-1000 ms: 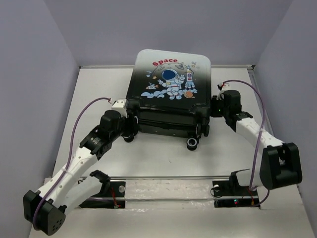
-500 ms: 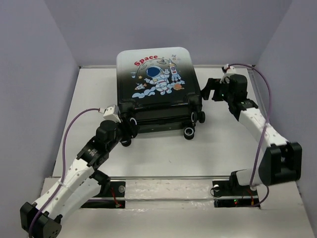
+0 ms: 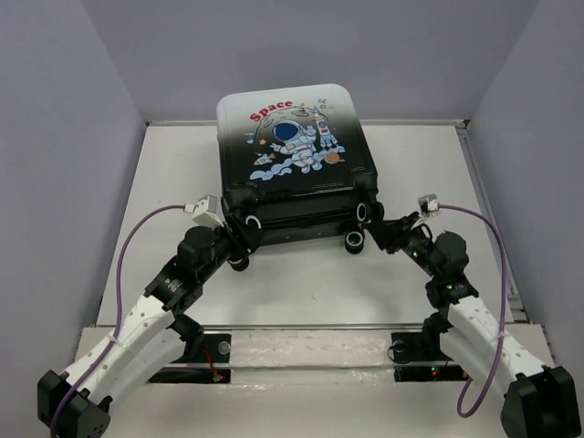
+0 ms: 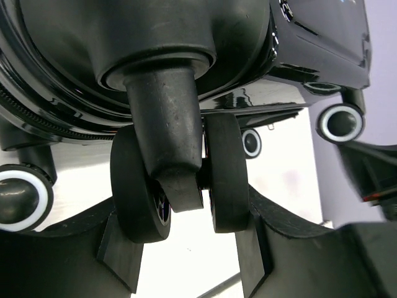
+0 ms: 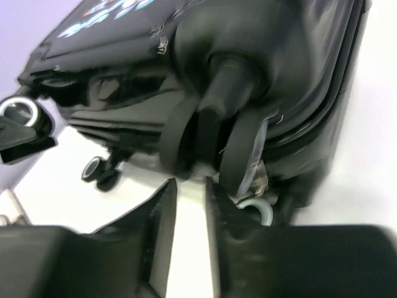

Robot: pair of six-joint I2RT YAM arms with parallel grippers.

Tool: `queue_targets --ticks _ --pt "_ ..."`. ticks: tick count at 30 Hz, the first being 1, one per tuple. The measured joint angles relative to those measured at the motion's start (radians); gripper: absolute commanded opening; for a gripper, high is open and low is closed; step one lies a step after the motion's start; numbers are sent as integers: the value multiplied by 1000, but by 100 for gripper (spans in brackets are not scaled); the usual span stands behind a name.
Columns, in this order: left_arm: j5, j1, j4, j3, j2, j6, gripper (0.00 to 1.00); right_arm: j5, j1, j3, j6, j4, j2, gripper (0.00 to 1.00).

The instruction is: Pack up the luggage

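The luggage (image 3: pixel 292 146) lies shut and flat at the back middle of the table, astronaut shell up, wheels toward me. My left gripper (image 3: pixel 239 245) is at its front left corner. In the left wrist view its fingers (image 4: pixel 127 254) close on either side of a black twin wheel (image 4: pixel 226 174) under the shell (image 4: pixel 186 37). My right gripper (image 3: pixel 383 233) is at the front right corner. In the right wrist view (image 5: pixel 191 186) its jaws are nearly shut with nothing between them, tips just under a twin wheel (image 5: pixel 239 155) of the luggage (image 5: pixel 298 74).
Another wheel (image 3: pixel 354 242) of the luggage shows between the grippers. A metal rail (image 3: pixel 301 326) runs along the near edge. Lilac walls close the left, back and right sides. The right arm's finger (image 4: pixel 372 174) shows at the right of the left wrist view.
The luggage has slid left and back and turned slightly, with the left gripper staying at its wheel. The right arm has swung from the luggage's right side to its front right wheel.
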Motion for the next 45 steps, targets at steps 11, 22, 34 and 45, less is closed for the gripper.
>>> queue_targets --ticks 11,22,34,45 --pt "16 -6 19 -13 -13 -43 6 72 6 -200 74 314 266 52" --pt "27 -6 13 -13 -21 -51 6 54 6 -106 36 600 606 59" --pt "55 -8 5 -13 -28 -70 6 -24 8 -89 51 856 843 45" --pt "54 -13 -3 -13 -35 -75 6 45 8 -72 57 865 843 61"
